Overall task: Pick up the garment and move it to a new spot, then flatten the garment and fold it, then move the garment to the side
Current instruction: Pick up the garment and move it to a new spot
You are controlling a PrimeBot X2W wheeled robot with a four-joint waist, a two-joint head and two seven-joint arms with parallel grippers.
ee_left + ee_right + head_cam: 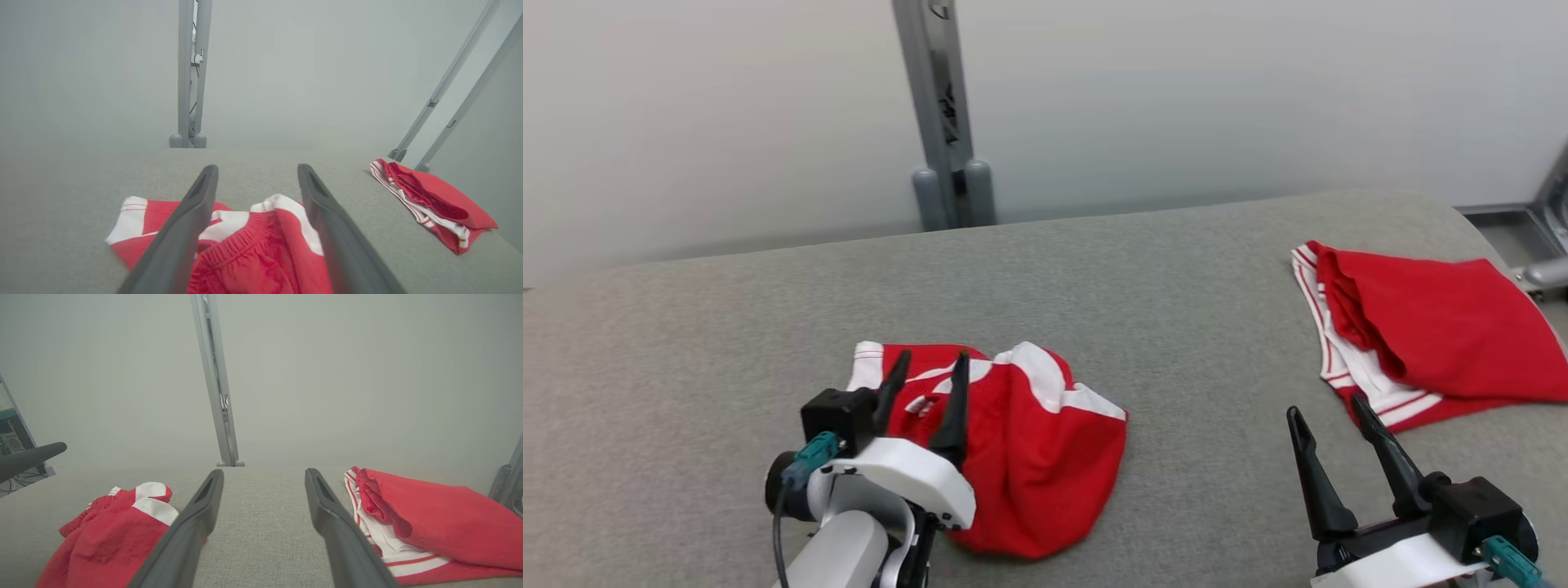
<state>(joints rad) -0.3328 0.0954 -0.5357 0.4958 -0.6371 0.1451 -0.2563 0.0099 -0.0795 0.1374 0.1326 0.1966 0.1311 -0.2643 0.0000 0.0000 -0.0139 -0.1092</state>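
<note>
Grey felt table [1094,269] carries the crumpled red garment [1029,457] near its front, under the left gripper [934,355] — fingers apart, holding nothing. Beside a folded garment [1437,327] hovers the right gripper [1325,404], also apart — a careless sweep could snag it.

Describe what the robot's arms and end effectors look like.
The left end effector and right end effector each have two long, dark, tapering fingers on a black block, a white moulded shell and a teal plug. A black cable hangs beside the pale left forearm.
</note>
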